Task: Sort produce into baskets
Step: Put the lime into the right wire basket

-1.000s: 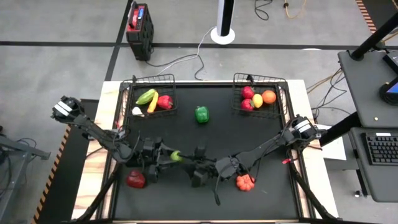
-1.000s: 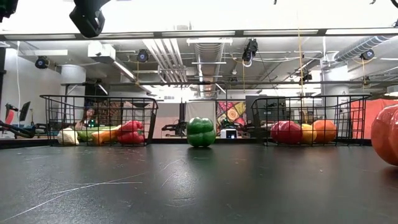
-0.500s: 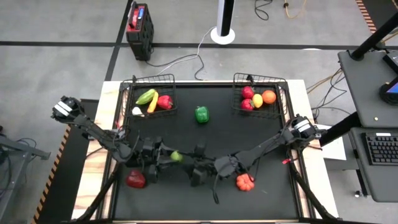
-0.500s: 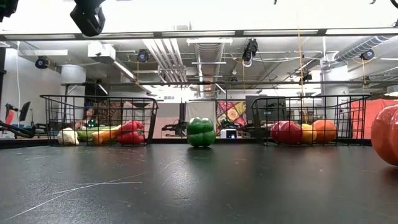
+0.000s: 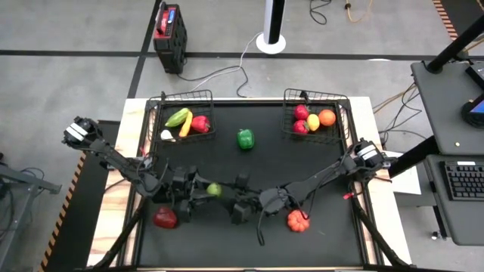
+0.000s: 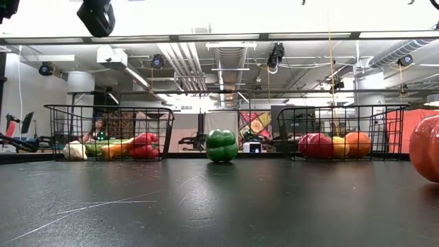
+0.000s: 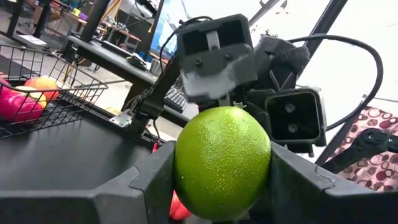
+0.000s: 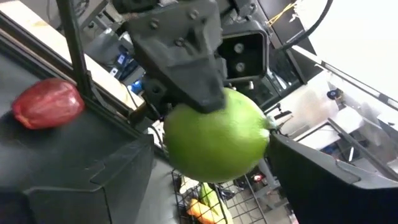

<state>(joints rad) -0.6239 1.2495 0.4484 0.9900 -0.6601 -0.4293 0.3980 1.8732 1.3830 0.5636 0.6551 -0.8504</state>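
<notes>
My left gripper (image 5: 210, 190) is shut on a green lime (image 5: 215, 189) over the table's near middle; the lime shows large in the left wrist view (image 7: 222, 163). My right gripper (image 5: 236, 199) is open and faces it from the right. In the right wrist view its fingers (image 8: 112, 174) stand on either side of the lime (image 8: 214, 143). Two wire baskets stand at the far edge. The left basket (image 5: 181, 97) holds green, yellow, red and white pieces. The right basket (image 5: 316, 95) holds red, yellow and orange pieces. A green pepper (image 5: 245, 138) stands between them. My left gripper pinches the lime's two opposite sides (image 7: 184, 171) between its two fingers (image 7: 152, 183). The fingers come roughly level from the table's left. The lime is lifted clear of the table. My right gripper's open fingers flank the lime; I cannot tell whether they touch it.
A dark red piece (image 5: 165, 218) lies near the table's near left. An orange-red pumpkin-like piece (image 5: 297, 221) lies near right, under my right arm; it shows large at the right of the low view (image 6: 426, 147). The middle of the black table (image 5: 302, 162) is bare.
My right arm has edged a little toward the table's left, toward the lime. The lime and my left gripper have stayed where they were.
</notes>
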